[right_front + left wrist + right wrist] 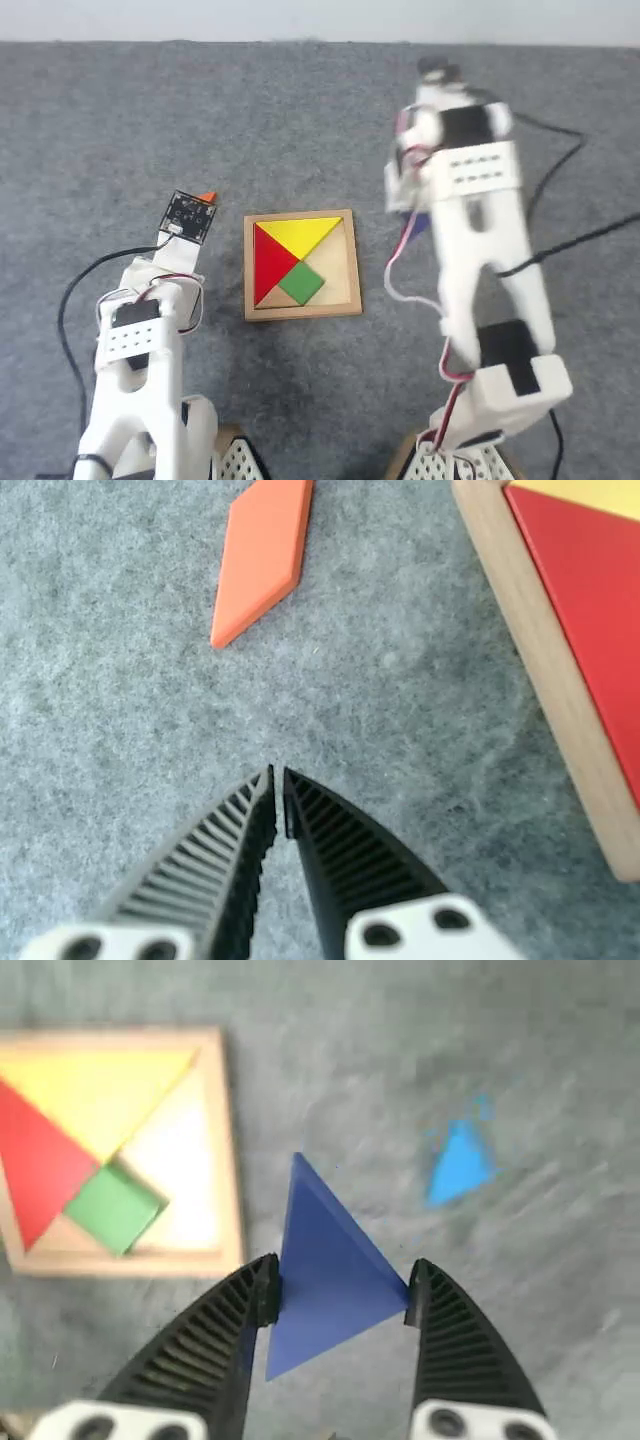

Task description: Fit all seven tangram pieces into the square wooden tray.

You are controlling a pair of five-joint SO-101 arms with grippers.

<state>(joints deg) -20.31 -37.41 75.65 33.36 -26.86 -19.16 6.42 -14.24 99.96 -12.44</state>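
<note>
The square wooden tray (pixel 350 262) lies mid-table and holds a yellow triangle (pixel 298 235), a red triangle (pixel 270 265) and a green square (pixel 301 283). My right gripper (pixel 340 1285) is shut on a dark blue triangle (pixel 325 1270), just beside the tray's right rim (pixel 228 1150). A small light blue triangle (pixel 458 1165) lies on the carpet beyond it. My left gripper (pixel 277 775) is shut with nothing in it, hanging over the carpet left of the tray (pixel 540 650). An orange parallelogram (pixel 262 555) lies flat just ahead of its tips.
Grey carpet covers the whole table. Cables trail from both arms, one looping at the left (pixel 70 300) and others at the right (pixel 580 240). The right arm's white body (pixel 480 250) stands over the carpet right of the tray.
</note>
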